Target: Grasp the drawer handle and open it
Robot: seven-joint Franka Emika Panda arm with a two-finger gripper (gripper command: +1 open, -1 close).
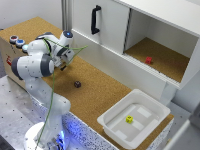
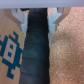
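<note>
A black handle [image 1: 95, 20] stands upright on the white cabinet front [image 1: 102, 25] at the back of the cork table. My gripper [image 1: 65, 63] hangs low over the table, well away from that handle toward the exterior view's left. In the wrist view the gripper [image 2: 37, 21] is partly open, with pale fingertips [image 2: 20, 18] apart. A dark band [image 2: 37, 52] runs between and beyond them, with cork on one side and a brown surface with a blue print [image 2: 10, 50] on the other. I cannot tell what the band is.
The cabinet's open compartment holds a red block [image 1: 148, 60]. A white tray [image 1: 112, 125] at the table's front holds a yellow block [image 1: 129, 119]. A small dark object [image 1: 77, 84] lies on the cork. A box with red and blue buttons [image 1: 16, 41] stands behind the arm.
</note>
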